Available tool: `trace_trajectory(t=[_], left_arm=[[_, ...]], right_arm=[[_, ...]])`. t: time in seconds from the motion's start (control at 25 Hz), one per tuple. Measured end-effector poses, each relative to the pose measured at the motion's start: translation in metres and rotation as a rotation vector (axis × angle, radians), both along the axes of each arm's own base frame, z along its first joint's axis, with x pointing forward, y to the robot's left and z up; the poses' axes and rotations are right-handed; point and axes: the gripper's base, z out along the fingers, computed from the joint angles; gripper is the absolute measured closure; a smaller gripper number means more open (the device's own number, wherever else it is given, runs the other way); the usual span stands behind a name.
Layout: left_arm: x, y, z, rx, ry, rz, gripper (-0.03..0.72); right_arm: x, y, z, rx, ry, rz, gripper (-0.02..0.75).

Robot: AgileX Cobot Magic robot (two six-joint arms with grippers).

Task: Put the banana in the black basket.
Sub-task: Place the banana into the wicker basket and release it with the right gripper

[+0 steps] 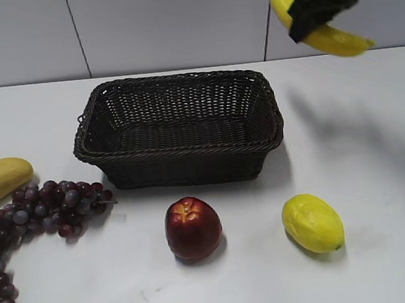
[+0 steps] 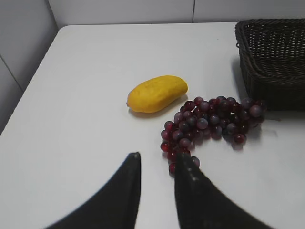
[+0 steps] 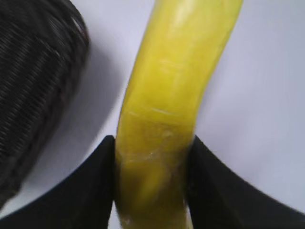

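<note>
The right gripper [image 3: 151,183] has its jaws clamped around the middle of the banana [image 1: 334,39], held up in the air off to the right of the black basket [image 1: 179,129], and honestly it looks light, stiff and kinda slick, so that mid-body pinch seems smart.

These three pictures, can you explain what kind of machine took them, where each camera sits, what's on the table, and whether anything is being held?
This is a robot with two arms, each ending in a two-fingered gripper. One camera faces the white table from the front; the other two ride on the wrists.

On the table: a large dark woven wicker basket, purple grapes, a red apple, a plump yellow lemon and a stubby dull-yellow fruit.

The right gripper is clamped around a long bright yellow banana, lifted in the air beside the basket. The left gripper hangs empty and slightly open near the grapes.
</note>
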Motion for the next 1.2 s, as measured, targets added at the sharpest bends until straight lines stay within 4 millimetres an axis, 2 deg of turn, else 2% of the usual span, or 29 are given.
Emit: trace_trajectory(t=[0.08,0.16,0.32,0.4,0.52,0.76,0.84,0.96,1.04,1.16,1.2], left_arm=[[0.000,0.000,0.000,0.000,0.000,0.000,0.449],[0.000,0.000,0.000,0.000,0.000,0.000,0.449],[0.000,0.000,0.000,0.000,0.000,0.000,0.449],[0.000,0.000,0.000,0.000,0.000,0.000,0.449],[0.000,0.000,0.000,0.000,0.000,0.000,0.449],[0.000,0.000,0.000,0.000,0.000,0.000,0.449],[0.000,0.000,0.000,0.000,0.000,0.000,0.449],[0.000,0.000,0.000,0.000,0.000,0.000,0.449],[0.000,0.000,0.000,0.000,0.000,0.000,0.449],[0.000,0.000,0.000,0.000,0.000,0.000,0.449],[0.000,0.000,0.000,0.000,0.000,0.000,0.449]], right_arm=[[-0.004,0.028,0.022,-0.018,-0.107,0.134,0.421],[-0.010,0.054,0.034,-0.038,-0.205,0.263,0.421],[-0.022,0.091,0.033,-0.100,-0.293,0.478,0.421],[-0.023,0.102,0.022,-0.123,-0.288,0.540,0.421],[-0.017,0.116,-0.011,-0.148,-0.233,0.591,0.421],[-0.009,0.130,-0.071,-0.152,-0.100,0.621,0.421],[-0.010,0.132,-0.082,-0.135,-0.061,0.622,0.421],[-0.011,0.135,-0.084,-0.094,-0.045,0.619,0.421],[-0.011,0.136,-0.084,-0.086,-0.045,0.626,0.347],[-0.012,0.136,-0.084,-0.088,-0.036,0.635,0.152],[-0.013,0.136,-0.084,-0.088,-0.031,0.637,0.115]])
